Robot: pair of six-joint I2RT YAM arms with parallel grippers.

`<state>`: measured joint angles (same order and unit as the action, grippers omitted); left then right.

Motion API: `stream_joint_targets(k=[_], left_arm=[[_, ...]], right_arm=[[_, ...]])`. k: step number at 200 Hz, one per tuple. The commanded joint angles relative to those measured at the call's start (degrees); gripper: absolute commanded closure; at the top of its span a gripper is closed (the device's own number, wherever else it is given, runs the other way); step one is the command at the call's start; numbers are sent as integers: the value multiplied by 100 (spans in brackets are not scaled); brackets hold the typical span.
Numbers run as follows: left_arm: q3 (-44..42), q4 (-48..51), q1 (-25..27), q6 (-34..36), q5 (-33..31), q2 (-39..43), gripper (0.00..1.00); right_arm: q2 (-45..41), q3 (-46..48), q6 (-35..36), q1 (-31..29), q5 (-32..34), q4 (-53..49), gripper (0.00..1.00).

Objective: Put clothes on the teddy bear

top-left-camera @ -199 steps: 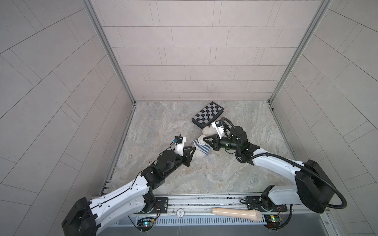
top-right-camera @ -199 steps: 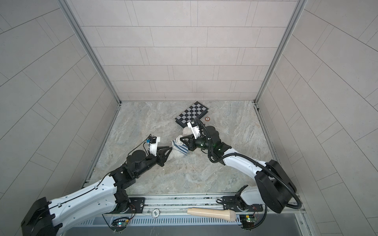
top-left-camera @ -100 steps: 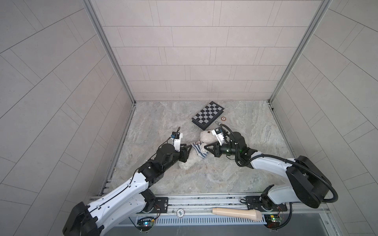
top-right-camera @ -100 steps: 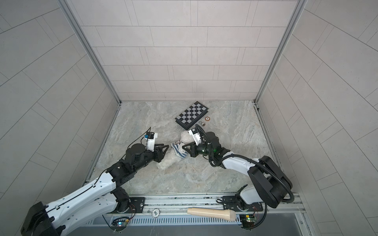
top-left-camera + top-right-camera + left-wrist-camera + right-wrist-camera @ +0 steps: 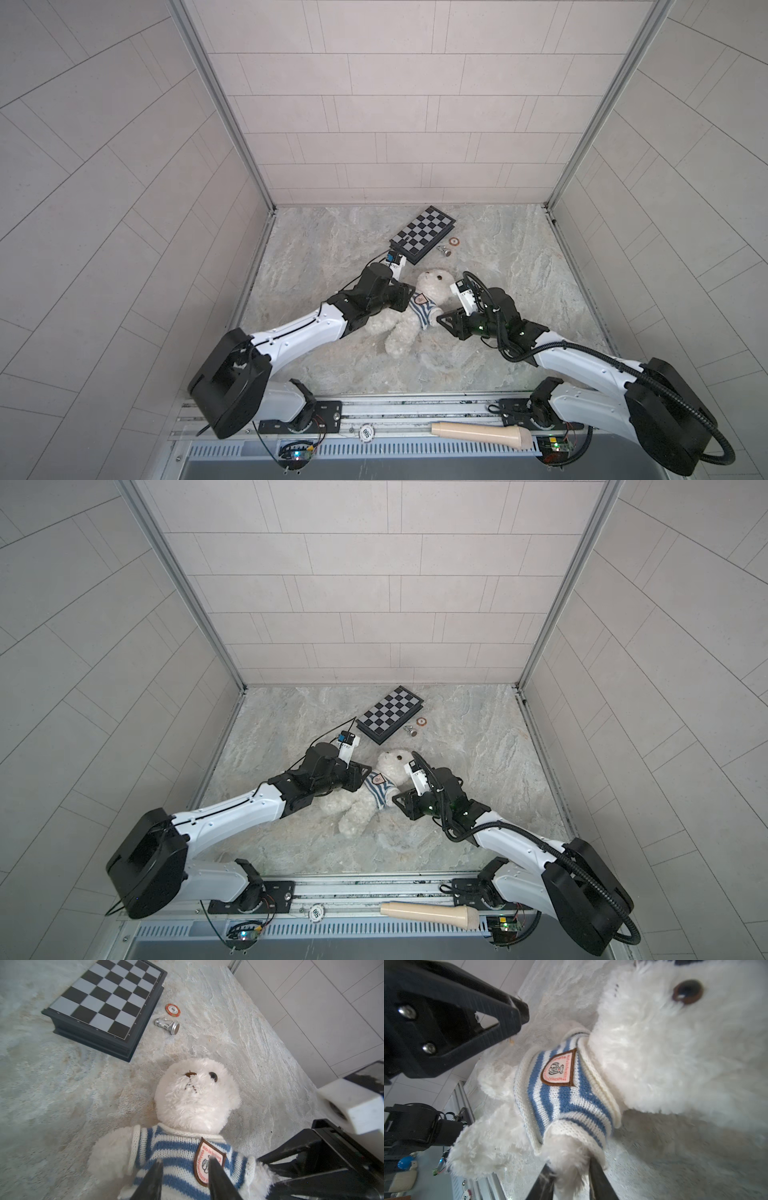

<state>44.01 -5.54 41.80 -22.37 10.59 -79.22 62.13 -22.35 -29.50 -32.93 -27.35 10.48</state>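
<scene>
The teddy bear [image 5: 433, 286] [image 5: 394, 763] is white and fluffy and lies on its back on the stone floor, head toward the chessboard. It wears a blue-and-white striped shirt [image 5: 176, 1159] [image 5: 560, 1093] with a crest badge on the chest. My left gripper [image 5: 185, 1160] [image 5: 409, 298] hovers just over the shirt's chest, open, with nothing between its fingers. My right gripper [image 5: 570, 1162] [image 5: 440, 322] is closed on the bear. Its fingers stand either side of the bear's sleeved arm [image 5: 566, 1153], pinching the fur.
A black chessboard [image 5: 423, 233] [image 5: 108, 1001] lies just beyond the bear's head, with a poker chip [image 5: 172, 1010] and a silver chess piece [image 5: 167, 1024] beside it. A beige handle-shaped object [image 5: 482, 434] rests on the front rail. Tiled walls enclose three sides.
The right gripper has pulled back with the bear's arm held in its jaws. The left gripper has shifted slightly toward the bear's chest. The shirt now lies spread over the chest.
</scene>
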Motion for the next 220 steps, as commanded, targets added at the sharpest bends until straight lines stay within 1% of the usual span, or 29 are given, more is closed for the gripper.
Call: stream_joint_targets(k=[1, 20, 46, 91, 112, 122, 155, 220], left_arm=[[187, 349, 259, 155, -81, -144, 60], [121, 481, 478, 135, -234, -220, 60], [-121, 385, 607, -39, -267, -241, 62], [-436, 317, 912, -298, -337, -182, 64], [-620, 291, 940, -394, -360, -72, 64], [-707, 282, 951, -424, -388, -10, 65], [-846, 300, 1002, -458, -488, 82, 65], [-954, 126, 1014, -540, -470, 80, 66]], right_arm=[[-314, 27, 144, 48, 643, -673, 65], [-478, 38, 155, 87, 756, -752, 60], [-584, -81, 204, 104, 775, -875, 57], [-712, -387, 496, 99, 803, -1057, 56], [-706, -374, 497, 74, 628, -777, 55], [-661, -331, 459, 53, 562, -635, 48], [-428, -238, 382, -31, 470, -588, 40], [-482, 267, -1, -342, 446, -263, 39]])
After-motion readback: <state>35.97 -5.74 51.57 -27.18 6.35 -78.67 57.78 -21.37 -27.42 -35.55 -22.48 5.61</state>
